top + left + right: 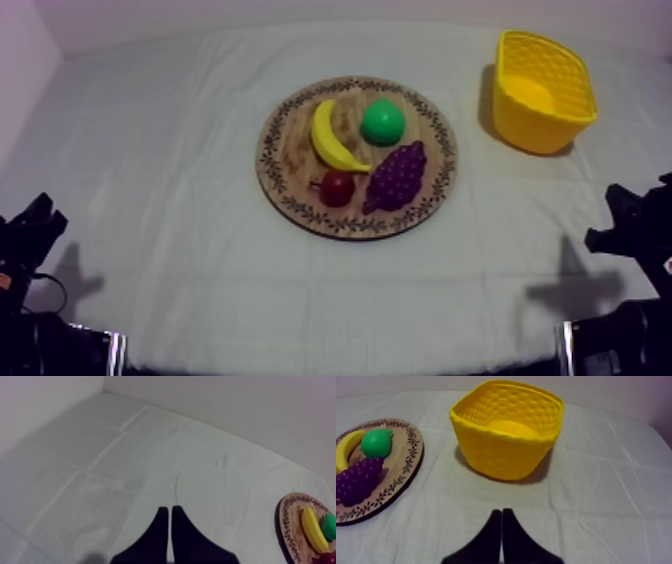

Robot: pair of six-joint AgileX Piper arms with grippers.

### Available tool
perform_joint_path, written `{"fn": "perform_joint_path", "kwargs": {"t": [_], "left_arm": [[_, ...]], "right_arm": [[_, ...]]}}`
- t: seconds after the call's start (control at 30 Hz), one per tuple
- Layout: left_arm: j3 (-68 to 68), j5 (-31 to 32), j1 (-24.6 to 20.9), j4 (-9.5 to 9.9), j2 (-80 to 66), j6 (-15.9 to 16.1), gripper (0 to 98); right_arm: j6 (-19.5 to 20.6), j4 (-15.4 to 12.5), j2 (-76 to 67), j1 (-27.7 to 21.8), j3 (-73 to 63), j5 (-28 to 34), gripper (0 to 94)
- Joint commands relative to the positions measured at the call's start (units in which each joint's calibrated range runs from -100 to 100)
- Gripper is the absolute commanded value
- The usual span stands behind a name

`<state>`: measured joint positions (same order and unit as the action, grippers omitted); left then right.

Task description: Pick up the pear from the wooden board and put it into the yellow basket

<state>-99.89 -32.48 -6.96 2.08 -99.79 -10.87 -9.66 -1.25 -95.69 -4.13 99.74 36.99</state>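
A grey-white cloth (150, 200) covered the desk (230, 300), and a pale wall (300, 12) rose behind its far edge. The green pear (382, 122) lay on the round board (285, 150), on the board's far half and on the side toward the basket (535, 125). A banana (333, 137) lay just beside the pear on its other side, curving toward the near rim. A bunch of purple grapes (397, 175) lay just on the near side of the pear. A small red fruit (336, 187) sat between the banana's near tip and the grapes.

The board rested around the middle of the desk. The yellow basket stood upright near the far right corner, well apart from the board.

The right claw (501, 512) hung low by the desk's right edge, its two black fingers pressed together into a narrow wedge and pointing toward the basket. The left claw (170, 511) hung by the left edge over bare cloth, its fingers likewise together, with the board's rim off to one side.
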Motion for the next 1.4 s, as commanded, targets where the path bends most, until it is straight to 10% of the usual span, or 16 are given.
{"fn": "perform_joint_path", "kwargs": {"t": [0.0,1.37], "left_arm": [[0.0,-0.02,-0.03,0.0,-0.04,0.0,0.1],[0.0,-0.02,-0.03,0.0,-0.04,0.0,0.1]], "right_arm": [[-0.67,0.69,0.02,1.53,-1.63,6.96,0.7],[-0.47,1.75,2.99,2.16,-4.42,9.38,0.7]]}}
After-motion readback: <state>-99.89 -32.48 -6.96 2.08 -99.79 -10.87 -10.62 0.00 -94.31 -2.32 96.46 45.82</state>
